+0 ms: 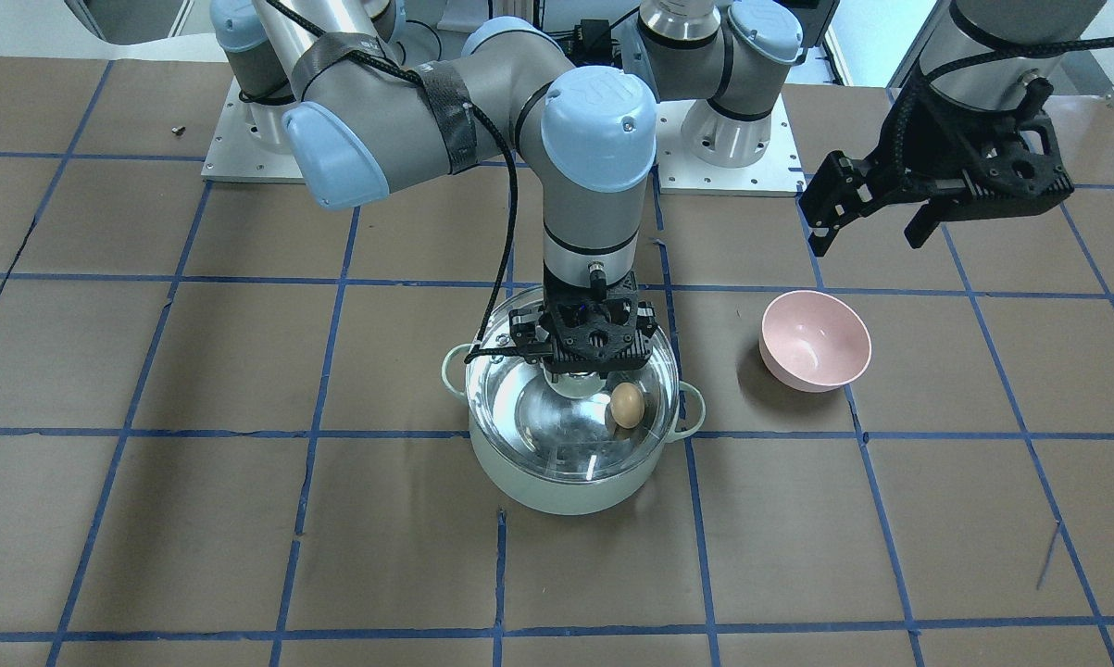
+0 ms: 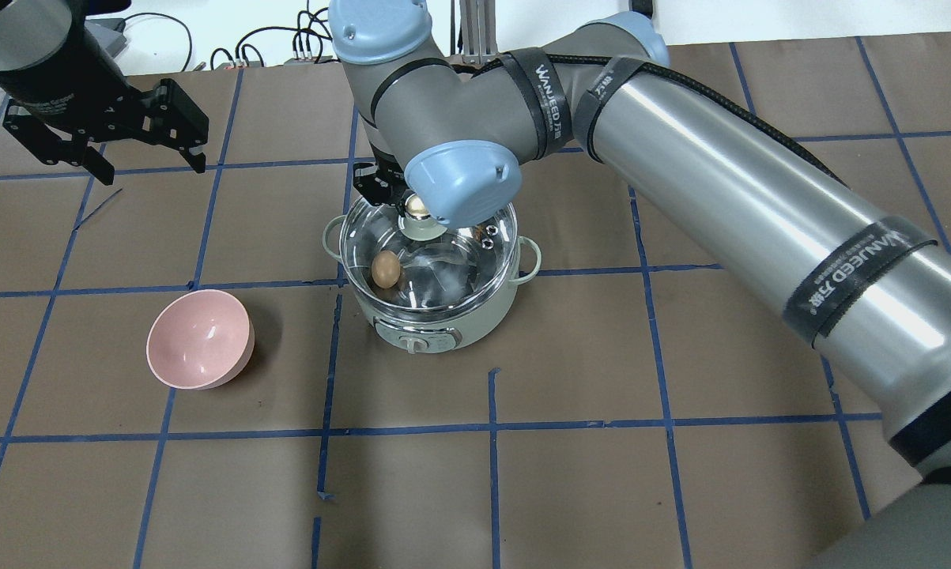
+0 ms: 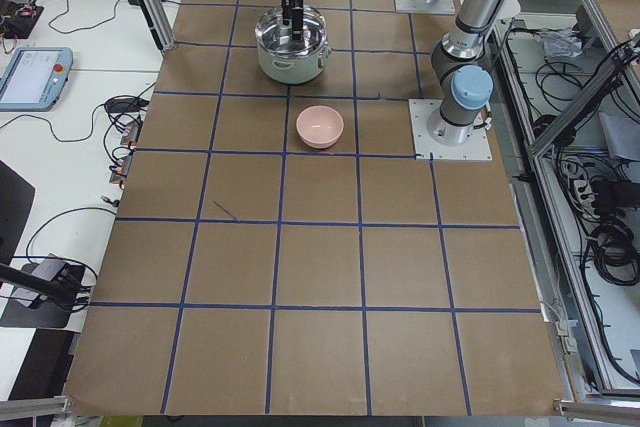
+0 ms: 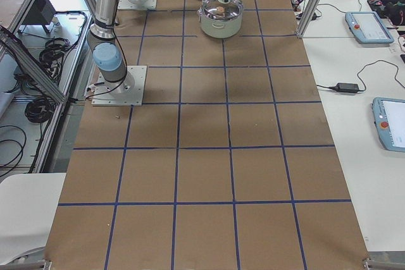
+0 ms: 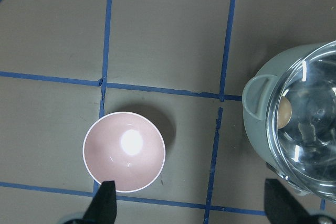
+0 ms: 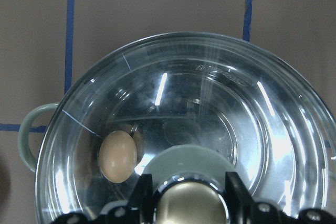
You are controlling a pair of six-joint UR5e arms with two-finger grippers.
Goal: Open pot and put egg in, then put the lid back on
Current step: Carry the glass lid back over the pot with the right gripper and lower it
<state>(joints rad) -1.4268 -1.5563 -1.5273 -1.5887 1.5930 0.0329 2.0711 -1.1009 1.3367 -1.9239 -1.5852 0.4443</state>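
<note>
So at that moment you had the egg [image 1: 627,406] lying inside the pot [image 1: 557,486], on the steel bottom toward the robot's left side, plainly visible through the glass. The lid [image 1: 538,408] sat on the pot's rim and covered it all round. Your right gripper [image 6: 189,195] stood straight down over the lid's centre, its two fingers [image 6: 144,190] pressed against either side of the brass knob [image 2: 417,207], clamped on it. Your left gripper [image 1: 869,236] hung in the air with its jaws spread wide and nothing between them, well apart from the pot and raised over the table [image 1: 242,519] beyond the pink bowl [image 1: 814,338]. That bowl stood upright on the brown paper near the pot, on the robot's left of it, not touching it.
</note>
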